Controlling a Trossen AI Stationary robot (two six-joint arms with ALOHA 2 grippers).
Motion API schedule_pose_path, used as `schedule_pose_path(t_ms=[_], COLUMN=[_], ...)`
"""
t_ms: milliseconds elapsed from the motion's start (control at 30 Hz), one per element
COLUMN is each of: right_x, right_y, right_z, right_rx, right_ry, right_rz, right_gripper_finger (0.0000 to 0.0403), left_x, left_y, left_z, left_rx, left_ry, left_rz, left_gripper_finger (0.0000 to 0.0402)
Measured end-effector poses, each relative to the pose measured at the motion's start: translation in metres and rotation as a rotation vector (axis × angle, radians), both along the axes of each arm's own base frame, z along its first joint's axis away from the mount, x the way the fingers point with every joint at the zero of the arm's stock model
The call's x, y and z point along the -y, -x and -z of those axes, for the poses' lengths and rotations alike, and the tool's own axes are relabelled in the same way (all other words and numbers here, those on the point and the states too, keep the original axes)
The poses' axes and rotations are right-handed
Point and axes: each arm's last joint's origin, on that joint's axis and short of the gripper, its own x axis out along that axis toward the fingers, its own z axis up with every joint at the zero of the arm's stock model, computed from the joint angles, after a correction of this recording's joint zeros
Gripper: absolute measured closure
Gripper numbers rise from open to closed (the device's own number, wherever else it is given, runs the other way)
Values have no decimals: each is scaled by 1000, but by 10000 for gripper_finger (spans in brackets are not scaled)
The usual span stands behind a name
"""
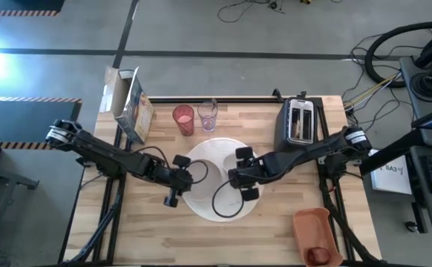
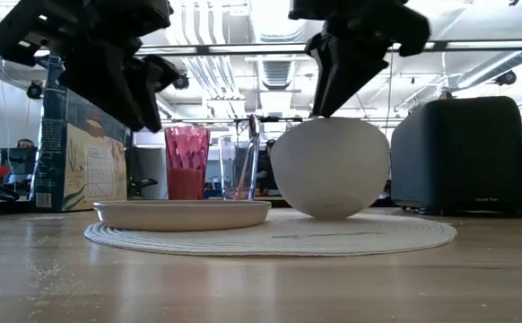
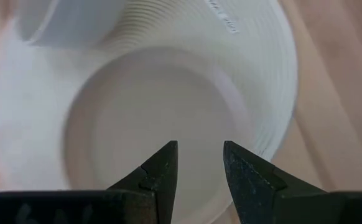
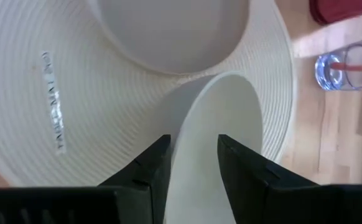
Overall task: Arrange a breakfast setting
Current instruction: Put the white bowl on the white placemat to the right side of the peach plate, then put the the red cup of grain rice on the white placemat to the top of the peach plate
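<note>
While left end effector [image 3: 199, 165] hovers, right end effector [image 4: 190, 158] straddles bowl [image 2: 330, 167] rim.

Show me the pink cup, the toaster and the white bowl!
Pink cup [image 2: 187, 163], low view, middle of its side.
Toaster [image 1: 300, 122], high view, its top by the slots.
White bowl [image 2: 331, 169], low view, middle of its round side.

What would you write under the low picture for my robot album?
Right gripper open above the white bowl, left gripper over the small plate, both on the round mat.
</note>
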Motion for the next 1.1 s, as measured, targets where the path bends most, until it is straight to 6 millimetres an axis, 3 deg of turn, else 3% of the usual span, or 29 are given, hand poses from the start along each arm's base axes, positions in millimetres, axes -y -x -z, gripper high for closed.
schedule_pose_path(t_ms=[267,800,967,1100], right_x=[9,2,8,28], right_y=[0,-5,-7,-15], right_z=[6,4,-2,-13], right_rx=[-28,16,47,95], right_ry=[-93,-234,-85,98], right_rz=[41,10,-13,-9], right_gripper_finger=[280,280,280,280], left_x=[-4,1,1,0], left_y=[9,7,7,7], left_z=[-9,-5,-6,-6], left_rx=[14,1,3,9], left_ry=[-48,-16,-23,-44], left_rz=[-31,-31,-35,-46], left_gripper_finger=[288,288,288,288])
